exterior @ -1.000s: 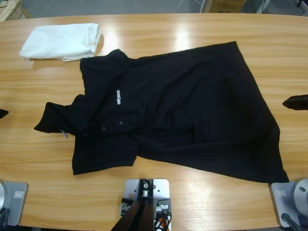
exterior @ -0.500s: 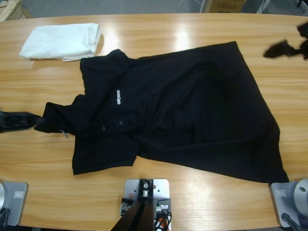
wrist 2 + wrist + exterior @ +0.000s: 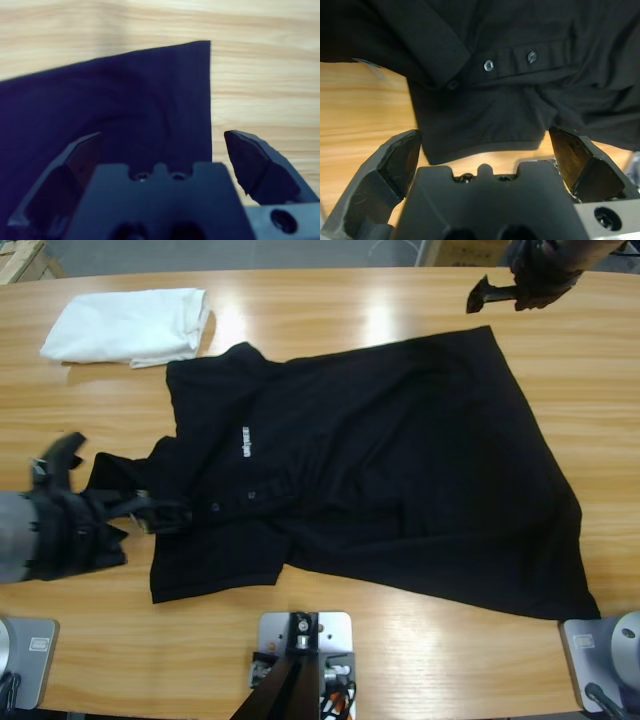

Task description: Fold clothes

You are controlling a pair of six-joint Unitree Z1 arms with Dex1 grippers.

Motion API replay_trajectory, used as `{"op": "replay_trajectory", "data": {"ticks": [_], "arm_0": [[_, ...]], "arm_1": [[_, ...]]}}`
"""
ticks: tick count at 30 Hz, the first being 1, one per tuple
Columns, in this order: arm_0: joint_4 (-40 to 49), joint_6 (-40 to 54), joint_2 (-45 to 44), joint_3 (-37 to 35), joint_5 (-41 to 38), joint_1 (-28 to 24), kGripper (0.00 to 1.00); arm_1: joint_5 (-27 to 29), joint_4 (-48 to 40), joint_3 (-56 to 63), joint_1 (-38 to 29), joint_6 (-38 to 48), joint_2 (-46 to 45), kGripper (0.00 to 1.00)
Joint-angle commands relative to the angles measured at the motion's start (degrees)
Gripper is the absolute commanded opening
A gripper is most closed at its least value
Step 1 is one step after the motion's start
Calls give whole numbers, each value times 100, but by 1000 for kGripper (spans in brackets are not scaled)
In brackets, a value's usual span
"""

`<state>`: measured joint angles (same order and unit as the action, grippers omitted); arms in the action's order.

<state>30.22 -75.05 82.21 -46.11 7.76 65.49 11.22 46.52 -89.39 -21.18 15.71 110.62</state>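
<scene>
High view: polo shirt point(image 3: 370, 460) lies spread across the table point(image 3: 400, 300), collar toward the left.
Left gripper point(image 3: 120, 508) is over the collar, jaws wide, empty; buttons point(image 3: 489, 65) lie ahead. Right gripper point(image 3: 490, 295) hovers beside the hem corner point(image 3: 200, 50), jaws wide, empty. A white garment point(image 3: 130, 325) lies apart.

White folded garment point(image 3: 128, 327) on wooden table point(image 3: 400, 660)
</scene>
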Motion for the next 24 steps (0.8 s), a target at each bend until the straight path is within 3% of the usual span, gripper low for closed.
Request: {"op": "replay_trajectory", "data": {"ticks": [1, 7, 18, 24], "arm_0": [[-173, -389, 1055, -170, -38, 619, 1000], [-175, -481, 1449, -218, -31, 623, 1000], [-175, -537, 1957, -404, -38, 623, 1000], [-166, -537, 1960, -388, -38, 623, 1000]], "arm_1": [[-832, 693, -952, 132, -106, 1197, 1000], [-1911, 844, -1198, -40, -783, 1207, 997], [-1871, 1235, -1924, -388, -38, 2313, 1000], [-1896, 1910, -3257, -497, 78, 3009, 1000]]}}
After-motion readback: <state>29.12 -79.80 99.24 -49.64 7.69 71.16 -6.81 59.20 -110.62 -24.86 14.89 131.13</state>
